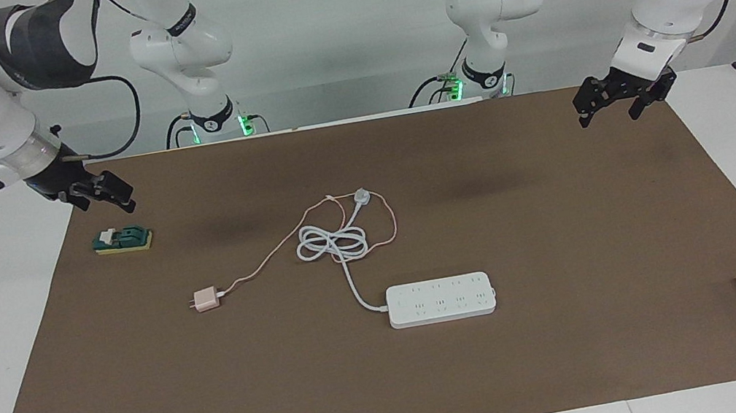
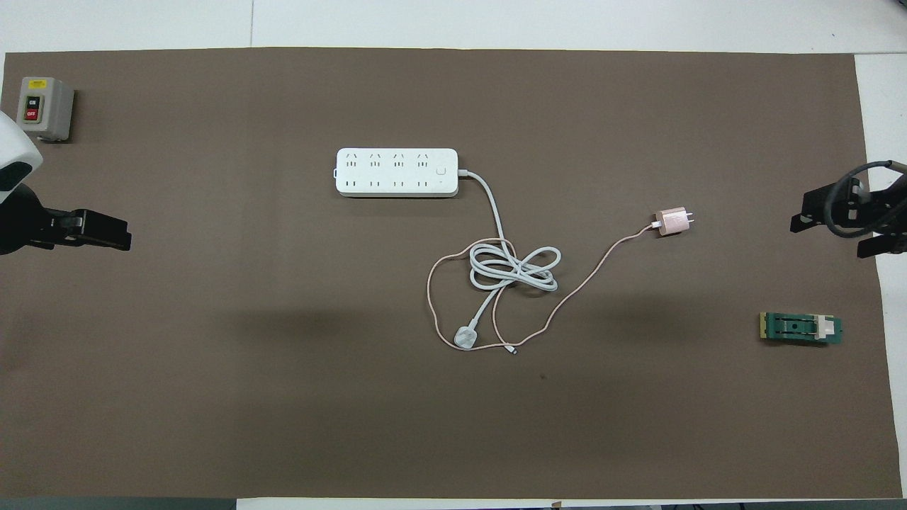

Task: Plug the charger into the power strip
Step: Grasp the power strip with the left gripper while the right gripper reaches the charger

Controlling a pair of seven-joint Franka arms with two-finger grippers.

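While the charger (image 1: 207, 299) lies loose, prongs away from the power strip (image 1: 441, 299), nearer the robots, right gripper (image 1: 102, 192) hovers spread and empty; left gripper (image 1: 620, 97) waits, spread too.

My facing view sits high across the table, looking back at both arm bases, wide enough for the whole brown mat (image 1: 566, 241). My overhead view looks steeply down from the robots' end. Both share the mat, half a turn apart, with the power strip (image 1: 440, 299) mid-mat in each.
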